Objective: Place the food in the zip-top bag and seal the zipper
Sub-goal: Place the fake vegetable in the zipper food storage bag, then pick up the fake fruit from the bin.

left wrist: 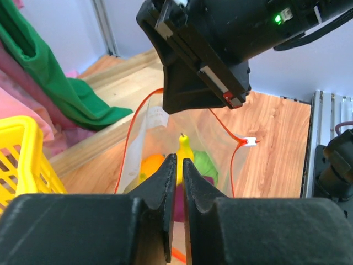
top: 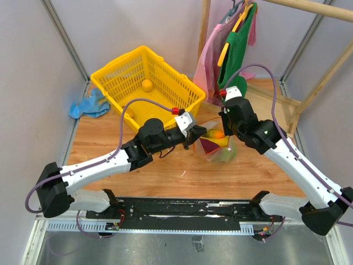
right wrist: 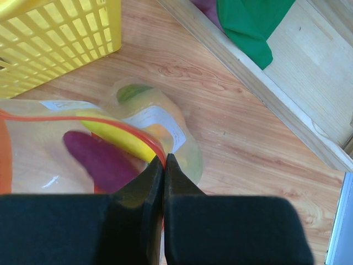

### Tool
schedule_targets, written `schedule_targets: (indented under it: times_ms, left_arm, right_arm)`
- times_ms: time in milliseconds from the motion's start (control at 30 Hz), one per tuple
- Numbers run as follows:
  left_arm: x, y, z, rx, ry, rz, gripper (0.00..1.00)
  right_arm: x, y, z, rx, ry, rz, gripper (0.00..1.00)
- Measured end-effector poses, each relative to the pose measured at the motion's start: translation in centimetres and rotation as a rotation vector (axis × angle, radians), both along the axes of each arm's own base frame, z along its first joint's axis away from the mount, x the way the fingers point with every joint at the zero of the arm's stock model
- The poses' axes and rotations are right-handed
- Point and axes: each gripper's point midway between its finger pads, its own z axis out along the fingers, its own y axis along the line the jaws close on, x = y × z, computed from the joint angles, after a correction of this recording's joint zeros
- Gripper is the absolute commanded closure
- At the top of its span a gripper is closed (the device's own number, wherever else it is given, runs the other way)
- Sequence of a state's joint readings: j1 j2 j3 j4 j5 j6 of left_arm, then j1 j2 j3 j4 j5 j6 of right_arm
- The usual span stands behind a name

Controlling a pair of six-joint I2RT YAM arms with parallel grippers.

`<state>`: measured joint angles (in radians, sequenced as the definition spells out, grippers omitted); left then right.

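The clear zip-top bag point(top: 219, 148) hangs over the wooden table between my two grippers, with its mouth held open. Inside it I see a purple piece point(right wrist: 94, 160), a yellow piece point(right wrist: 118, 137), an orange piece point(left wrist: 151, 164) and a green piece point(left wrist: 206, 164). My left gripper point(left wrist: 176, 161) is shut on the bag's near edge, and the red-orange zipper point(left wrist: 128, 149) loops beyond it. My right gripper point(right wrist: 164, 158) is shut on the zipper strip point(right wrist: 132, 128) at the opposite edge. A white slider point(left wrist: 250, 141) sits on the strip. From above the left gripper point(top: 194, 136) and the right gripper point(top: 224, 131) flank the bag.
A yellow plastic basket point(top: 118, 69) stands at the back left with a yellow-orange round fruit point(top: 146, 84) in it. A blue cloth point(top: 88, 104) lies left of it. Green and pink garments point(top: 236, 47) hang on a wooden rack at the back right.
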<state>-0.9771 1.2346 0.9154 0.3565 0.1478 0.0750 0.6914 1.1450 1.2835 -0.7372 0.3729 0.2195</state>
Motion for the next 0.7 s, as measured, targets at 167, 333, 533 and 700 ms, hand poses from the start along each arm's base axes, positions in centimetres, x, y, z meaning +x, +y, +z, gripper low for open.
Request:
schedule_targets:
  times_ms: [167,333,533,700]
  left_arm:
    - [0.4,-0.1,-1.1,0.017,0.024,0.024,0.73]
    - [1.4,0.4,-1.4,0.030,0.051,0.089,0.59]
    - [3.2,1.7,0.3,0.030,0.082,0.228,0.37]
    - [5.2,4.0,2.1,0.044,0.103,0.391,0.19]
  right_arm:
    - [-0.1,0.1,0.0,0.009,0.003,0.000,0.99]
    - [-0.1,0.1,0.0,0.012,0.003,-0.001,0.99]
    - [-0.1,0.1,0.0,0.015,0.002,-0.003,0.99]
    - [-0.1,0.1,0.1,0.016,0.001,-0.003,0.99]
